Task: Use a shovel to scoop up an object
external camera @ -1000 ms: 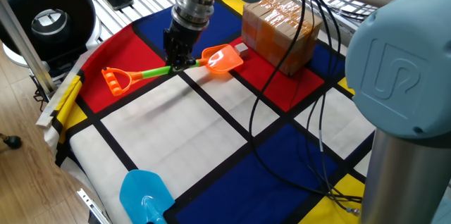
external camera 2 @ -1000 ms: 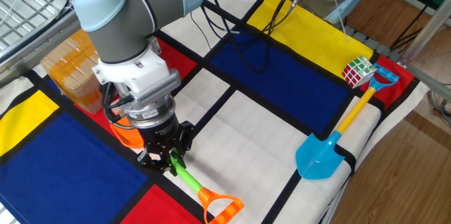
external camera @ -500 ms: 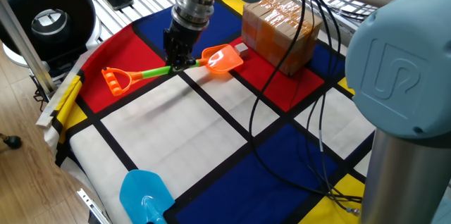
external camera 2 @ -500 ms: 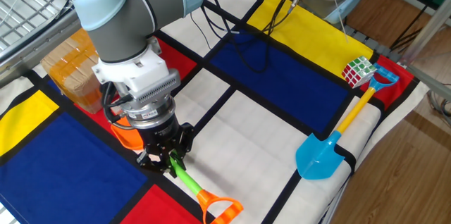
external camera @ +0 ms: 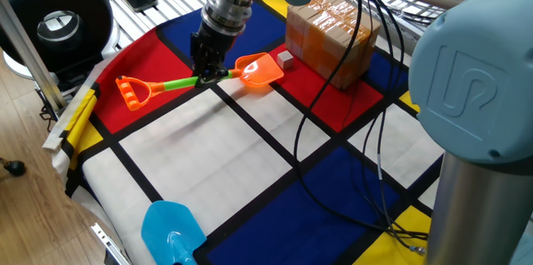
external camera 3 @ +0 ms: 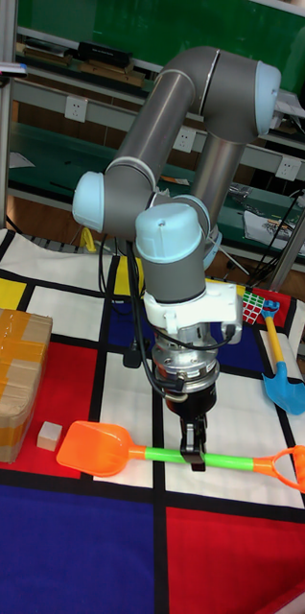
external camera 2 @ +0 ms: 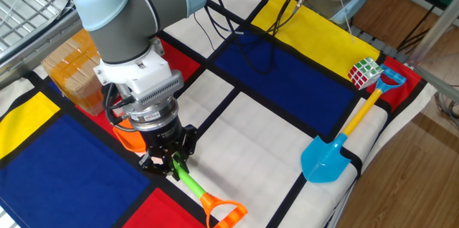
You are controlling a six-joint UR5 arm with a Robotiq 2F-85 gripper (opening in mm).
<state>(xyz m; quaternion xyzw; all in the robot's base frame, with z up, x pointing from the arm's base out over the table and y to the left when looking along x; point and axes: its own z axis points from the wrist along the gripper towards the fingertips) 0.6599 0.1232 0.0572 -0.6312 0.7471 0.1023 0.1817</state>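
My gripper (external camera 3: pixel 193 449) points down at a slant and is shut on the green shaft of the shovel (external camera 3: pixel 95 446), about midway along it. The shovel lies roughly level, low over the cloth, with its orange blade (external camera: pixel 256 70) towards the cardboard box and its orange loop (external camera 2: pixel 224 210) at the other end. The object, a tiny tan cube (external camera 3: pixel 49 435), sits on the red patch just beyond the blade's tip, with a small gap between them. In one fixed view the cube (external camera: pixel 287 61) lies between the blade and the box. The other fixed view hides the cube behind the arm.
A big tape-wrapped cardboard box (external camera: pixel 333 32) stands right behind the cube. A light blue shovel (external camera 2: pixel 326 160) and a Rubik's cube (external camera 2: pixel 364 72) lie at the far side of the checkered cloth. Black cables (external camera: pixel 366 157) trail across the blue patches.
The gripper has drawn the shovel slightly back along its length, so the blade now sits a little farther from the cube. The cube has not moved.
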